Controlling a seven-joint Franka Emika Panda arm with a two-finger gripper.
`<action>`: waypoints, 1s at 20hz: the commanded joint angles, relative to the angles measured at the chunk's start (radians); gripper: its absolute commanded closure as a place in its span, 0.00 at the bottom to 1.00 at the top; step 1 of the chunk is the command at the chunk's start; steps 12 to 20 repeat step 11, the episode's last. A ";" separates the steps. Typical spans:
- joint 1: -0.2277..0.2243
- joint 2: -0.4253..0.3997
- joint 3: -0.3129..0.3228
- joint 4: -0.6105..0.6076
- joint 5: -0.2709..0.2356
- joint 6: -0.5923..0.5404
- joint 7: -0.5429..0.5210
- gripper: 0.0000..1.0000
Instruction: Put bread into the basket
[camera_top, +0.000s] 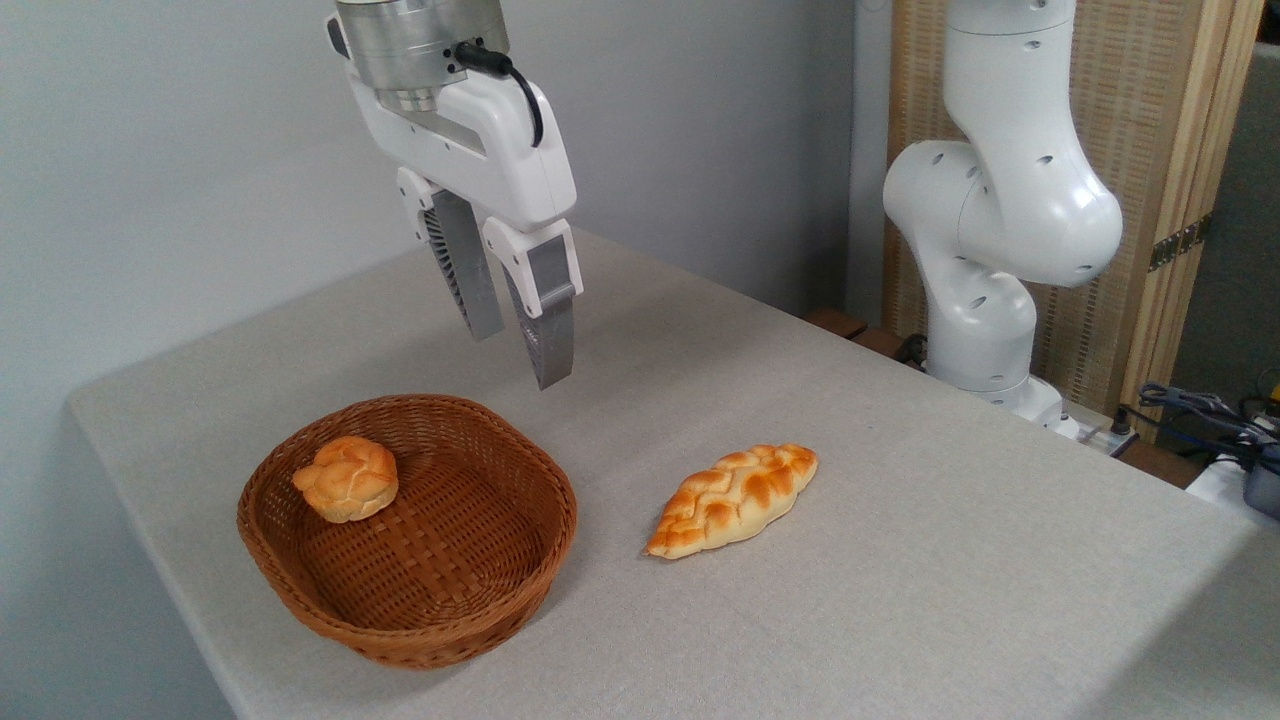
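- Basket (470, 610): near left, oval wicker, low sides.
- Bread (346, 478): round knotted bun, inside basket, resting vs. far-left wall. Placing step looks done.
- Braided loaf (733, 497): on table (900, 600) right of basket, apart from it; not the task item.
- Gripper (522, 352): hangs above basket's far rim, pointing down; fingers fully apart, nothing held, touching nothing.
- Arm base (985, 300): far right.
- Next, est.: only clear the arm up and away, w/o clipping rim.

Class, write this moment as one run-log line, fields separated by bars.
gripper: above table, jaws fully apart, holding nothing | bread: inside basket, left side | braided loaf: on table, right of basket
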 joint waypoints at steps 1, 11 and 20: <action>0.007 0.012 -0.010 0.026 0.004 0.045 -0.018 0.00; 0.008 0.006 -0.018 0.011 -0.002 0.050 -0.015 0.00; 0.008 0.006 -0.018 0.011 -0.002 0.050 -0.015 0.00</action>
